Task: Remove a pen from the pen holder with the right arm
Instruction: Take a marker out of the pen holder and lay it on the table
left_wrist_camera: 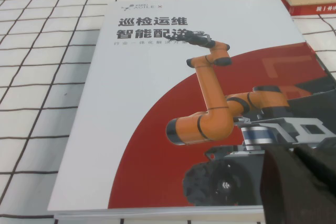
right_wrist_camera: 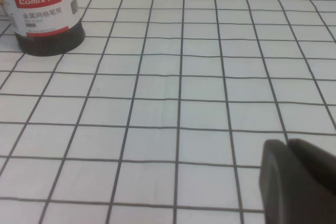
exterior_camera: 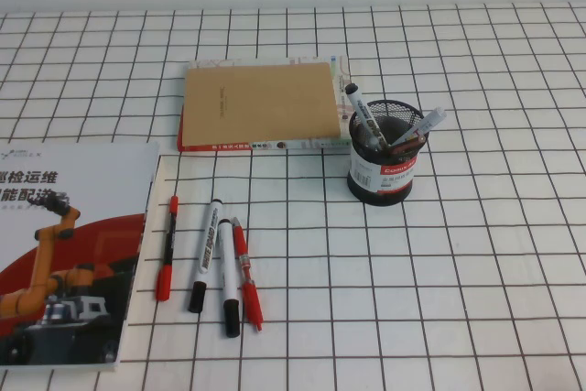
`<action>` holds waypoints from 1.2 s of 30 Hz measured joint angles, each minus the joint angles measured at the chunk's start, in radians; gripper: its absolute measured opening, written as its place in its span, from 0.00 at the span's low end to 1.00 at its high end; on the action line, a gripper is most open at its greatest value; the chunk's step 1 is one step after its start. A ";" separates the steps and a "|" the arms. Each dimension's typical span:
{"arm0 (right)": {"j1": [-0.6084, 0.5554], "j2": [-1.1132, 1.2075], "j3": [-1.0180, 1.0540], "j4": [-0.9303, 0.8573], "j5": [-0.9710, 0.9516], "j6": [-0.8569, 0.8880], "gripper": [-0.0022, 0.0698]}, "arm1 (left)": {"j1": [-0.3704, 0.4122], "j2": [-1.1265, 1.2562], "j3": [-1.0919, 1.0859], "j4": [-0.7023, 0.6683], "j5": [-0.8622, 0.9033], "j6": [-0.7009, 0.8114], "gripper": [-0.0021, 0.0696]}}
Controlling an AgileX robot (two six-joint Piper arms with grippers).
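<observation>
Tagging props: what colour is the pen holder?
Pen holder: black mesh, red-and-white label; clearest in high view. Left gripper over the brochure, right gripper over the tablecloth.

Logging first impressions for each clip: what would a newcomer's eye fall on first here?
The black mesh pen holder, right of centre with markers poking out, draws the eye first, then the brochure with its orange robot arm at front left and four loose pens beside it. The shut left gripper hangs over the brochure; the shut right gripper hangs over bare gridded cloth, apart from the holder.
</observation>
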 joint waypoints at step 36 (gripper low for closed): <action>0.000 0.000 0.000 0.039 0.000 0.000 0.01 | 0.000 0.000 0.000 0.000 0.000 0.000 0.02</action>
